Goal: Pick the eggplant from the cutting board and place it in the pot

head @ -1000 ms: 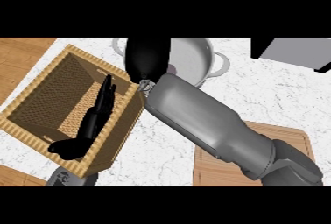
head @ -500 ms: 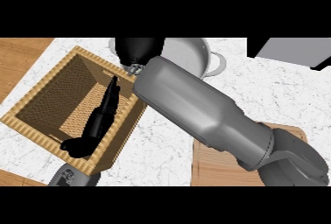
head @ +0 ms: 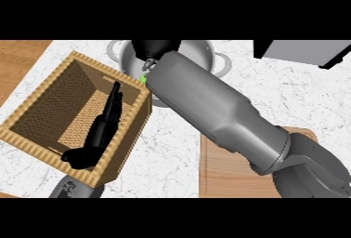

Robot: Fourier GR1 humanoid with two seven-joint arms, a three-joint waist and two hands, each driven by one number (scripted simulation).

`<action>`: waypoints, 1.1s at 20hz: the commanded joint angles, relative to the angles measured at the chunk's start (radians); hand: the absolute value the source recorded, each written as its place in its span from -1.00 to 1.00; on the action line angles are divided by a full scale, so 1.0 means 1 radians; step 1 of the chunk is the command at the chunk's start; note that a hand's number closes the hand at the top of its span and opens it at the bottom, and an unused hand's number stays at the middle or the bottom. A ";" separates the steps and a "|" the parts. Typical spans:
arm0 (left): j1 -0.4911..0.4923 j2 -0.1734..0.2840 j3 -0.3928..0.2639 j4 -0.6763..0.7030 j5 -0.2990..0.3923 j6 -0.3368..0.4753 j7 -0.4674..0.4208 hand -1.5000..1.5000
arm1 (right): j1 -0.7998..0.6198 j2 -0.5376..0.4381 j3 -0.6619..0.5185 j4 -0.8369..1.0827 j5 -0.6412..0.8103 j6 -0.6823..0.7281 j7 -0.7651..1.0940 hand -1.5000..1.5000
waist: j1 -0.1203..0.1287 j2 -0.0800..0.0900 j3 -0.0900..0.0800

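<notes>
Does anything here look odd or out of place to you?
One thing: the left hand rests down inside the wicker basket, away from the action. The right hand is over the pot; nothing looks spilled or damaged.

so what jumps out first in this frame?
The big grey right forearm cuts diagonally across the counter, its black right hand over the metal pot at top centre. To the left sits a wicker basket, with the left hand hanging over its inside, fingers straight.
</notes>
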 commanded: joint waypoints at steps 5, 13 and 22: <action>0.035 0.033 0.037 0.012 0.019 -0.014 -0.003 0.00 | 0.038 0.013 0.001 0.093 -0.015 -0.134 0.160 1.00 | -0.059 -0.002 0.001; 0.032 0.033 0.044 -0.018 0.016 0.003 0.035 0.00 | 0.098 0.013 -0.041 0.150 -0.127 -0.174 0.059 1.00 | -0.062 0.001 0.002; 0.038 0.040 0.072 -0.005 0.034 -0.014 0.021 0.00 | 0.238 0.013 -0.089 0.243 -0.260 -0.185 0.048 1.00 | -0.076 0.001 0.003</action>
